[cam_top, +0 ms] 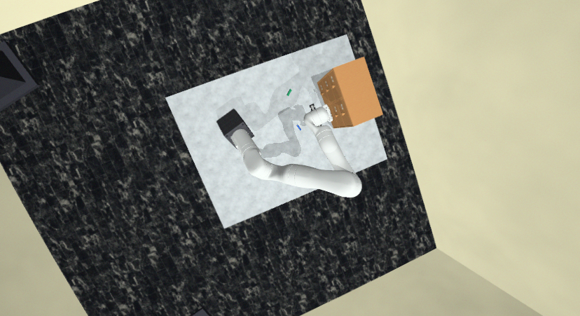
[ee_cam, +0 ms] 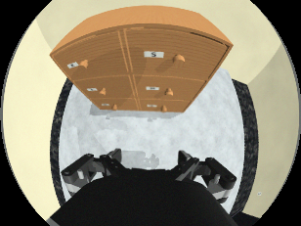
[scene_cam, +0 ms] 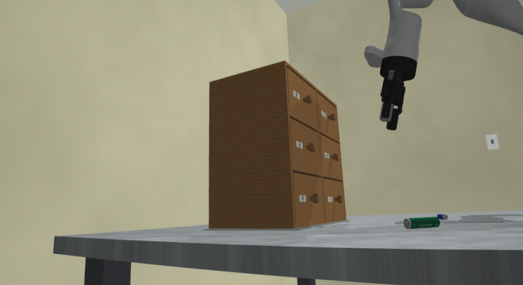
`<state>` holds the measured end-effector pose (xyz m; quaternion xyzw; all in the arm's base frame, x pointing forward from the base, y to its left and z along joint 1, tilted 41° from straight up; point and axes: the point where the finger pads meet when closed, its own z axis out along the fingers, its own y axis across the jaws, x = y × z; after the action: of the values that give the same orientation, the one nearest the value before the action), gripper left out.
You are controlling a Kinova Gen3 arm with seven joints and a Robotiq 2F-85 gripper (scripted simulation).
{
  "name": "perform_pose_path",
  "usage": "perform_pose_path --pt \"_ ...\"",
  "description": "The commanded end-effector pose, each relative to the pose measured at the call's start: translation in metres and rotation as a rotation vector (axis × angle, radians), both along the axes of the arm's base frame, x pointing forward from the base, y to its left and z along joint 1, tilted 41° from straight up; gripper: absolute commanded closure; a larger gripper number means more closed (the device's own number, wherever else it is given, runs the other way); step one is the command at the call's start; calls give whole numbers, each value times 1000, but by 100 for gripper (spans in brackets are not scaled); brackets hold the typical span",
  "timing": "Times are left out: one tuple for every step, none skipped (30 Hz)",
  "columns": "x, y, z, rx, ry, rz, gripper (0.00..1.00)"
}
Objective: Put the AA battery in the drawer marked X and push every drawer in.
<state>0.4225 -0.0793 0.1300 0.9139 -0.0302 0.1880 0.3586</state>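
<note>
a green cylinder (cam_top: pixel 288 92) lies apart from the orange chest (cam_top: pixel 358 92).
</note>
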Motion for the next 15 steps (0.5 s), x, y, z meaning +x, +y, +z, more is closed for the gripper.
perform_pose_path --pt "3 3 5 9 1 -15 0" --pt "2 4 5 11 8 -21 0" --pt "2 4 6 13 15 -26 0" --pt "1 5 6 15 22 -32 0" --pt "0 6 7 16 29 -38 0" --pt "-1 6 7 18 36 -44 0" --pt "-1 7 8 20 42 -50 0" --pt "-2 8 8 22 49 -56 0" --pt "-2 8 8 22 49 -56 0" --pt "-2 8 8 22 49 -56 0" --pt "-3 8 9 24 56 -61 0" --pt "-3 9 9 25 62 -67 0" --pt "-4 10 10 27 68 -73 0" --pt "-5 10 11 29 75 -78 0" --pt "-5 11 11 30 81 -83 0"
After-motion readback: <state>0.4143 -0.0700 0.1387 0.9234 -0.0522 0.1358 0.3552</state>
